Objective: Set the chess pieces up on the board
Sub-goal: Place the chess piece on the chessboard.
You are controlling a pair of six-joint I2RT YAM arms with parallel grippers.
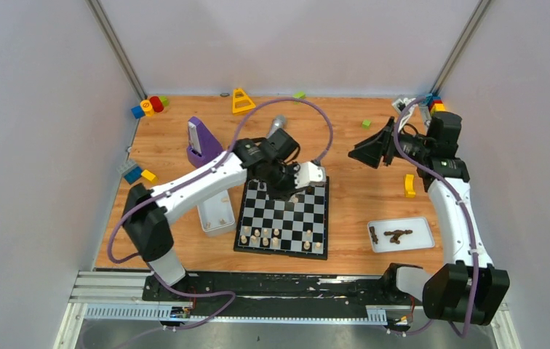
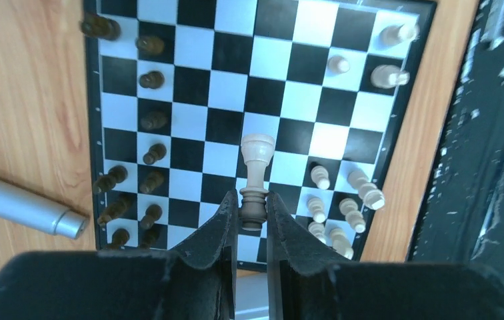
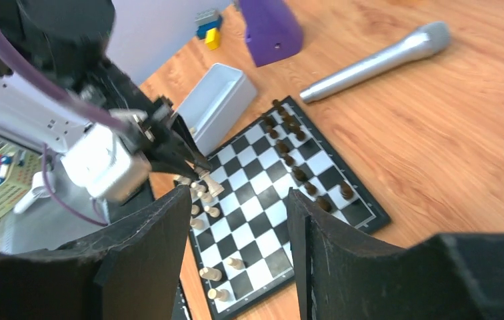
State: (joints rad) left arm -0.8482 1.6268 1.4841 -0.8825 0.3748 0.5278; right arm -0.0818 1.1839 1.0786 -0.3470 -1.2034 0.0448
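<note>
At far left of the left wrist view a silver microphone (image 2: 26,208) lies on the wooden table beside the chessboard (image 2: 283,100), whose left edge carries two files of dark pieces (image 2: 151,120). At lower centre the left gripper (image 2: 253,200) is clamped on a white piece (image 2: 257,160), fingers pinching it near the head while its wide base points away from the wrist, over the middle squares and clear of the board. To the right, other white pieces (image 2: 343,207) crowd the lower right corner, with three more near the upper right. In the top view, further right, a white tray (image 1: 425,225) holds a few dark pieces (image 1: 397,234), and the right gripper (image 1: 370,149) hangs with fingers spread and empty above bare table at upper right, well apart from the board. The step in hand looks to be seating this white piece on its home square in the white ranks. Done well, that likely means turning the wrist until the piece is upright, coming down through the gap between neighbours and not across them, and letting go only once the base sits flat inside one square. A tilted release could topple the crowded row.
</note>
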